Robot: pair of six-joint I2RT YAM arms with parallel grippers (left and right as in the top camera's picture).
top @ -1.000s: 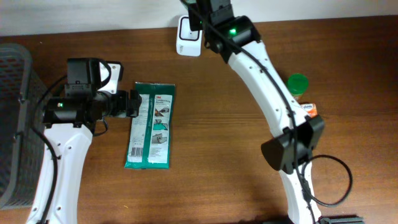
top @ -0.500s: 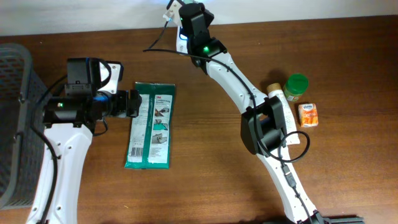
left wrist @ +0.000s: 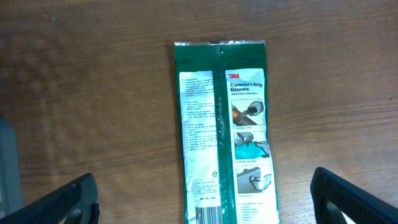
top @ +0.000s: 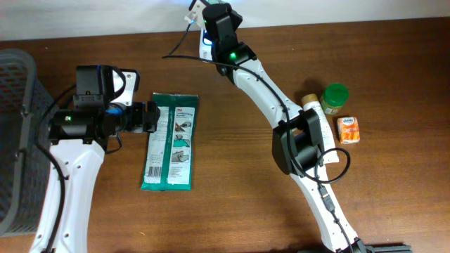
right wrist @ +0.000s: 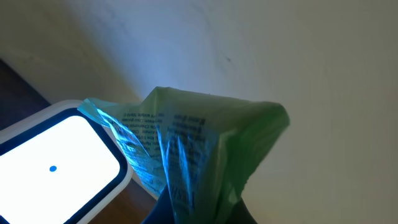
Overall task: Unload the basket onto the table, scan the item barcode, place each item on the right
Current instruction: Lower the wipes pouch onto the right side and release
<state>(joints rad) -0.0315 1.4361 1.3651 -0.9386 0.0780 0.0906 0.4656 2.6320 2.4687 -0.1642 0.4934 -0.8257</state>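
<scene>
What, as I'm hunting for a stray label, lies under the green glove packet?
Only the wooden table shows around the glove packet. It lies flat, covering whatever is directly beneath.

overhead: fixed above table (top: 394,70), straight down, far; takes in most of the top.
left wrist: straight down, close over pack (left wrist: 224,130); left fingers (left wrist: 65,200) at lower corners.
right wrist: very near, faces scanner (right wrist: 56,162) and wall (right wrist: 311,62); bag (right wrist: 205,149) fills middle.
shared: pack in overhead and left wrist; scanner edge in overhead and right wrist.
</scene>
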